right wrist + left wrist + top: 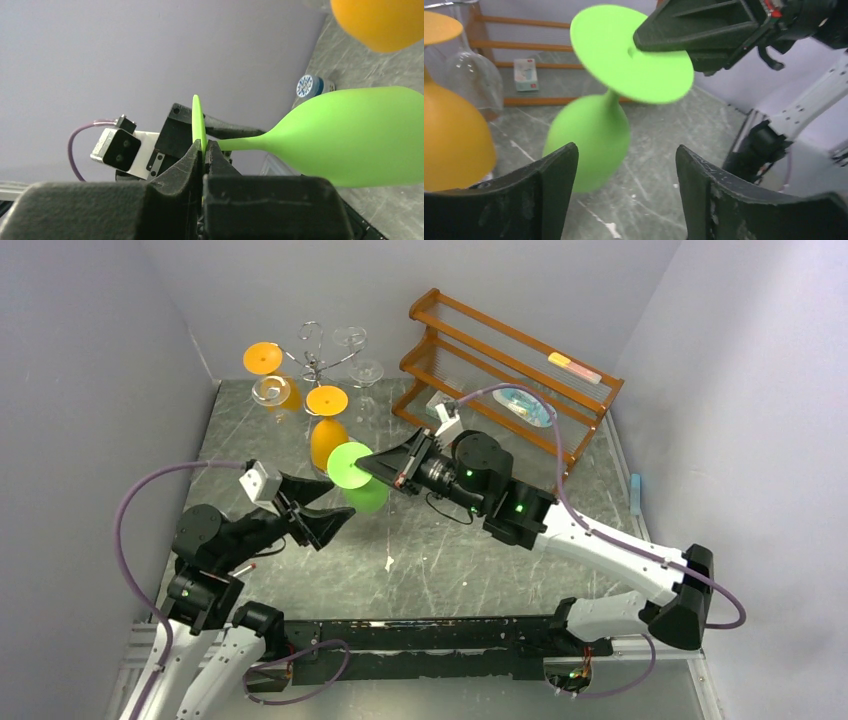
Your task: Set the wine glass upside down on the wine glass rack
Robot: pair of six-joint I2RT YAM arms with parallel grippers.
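A green wine glass [352, 472] hangs in the air above the middle of the worktop [470, 560]. It is tipped upside down, with its flat round foot uppermost and its bowl below. The right end effector [388, 472] is closed tight on the rim of that foot, pinching the thin disc edge-on between its two fingers. The left end effector [335, 508] is wide open and holds nothing. Its fingers stand either side of the bowl, near it, and do not appear to touch it.

Judging by this, only the right arm carries the glass, and the step in hand is handing it to the left arm, on its way to the wine glass rack [318, 355]. This shiny wire stand is at the back of the worktop, left of centre, a short way behind the glass. Orange glasses [328, 435] and clear glasses [352, 340] already hang from it, bowls down.

The next move seems to call for lifting the glass toward a free scroll arm and slipping the stem in so the foot rests on the wire. The nearest orange glass hangs close by and will need a clear berth.

The worktop is a grey, scratched, marbled-looking sheet. A brown wooden two-tier shelf [480, 340] stands at the far right. Plain pale grey-lilac walls [90, 390] close in on three sides.
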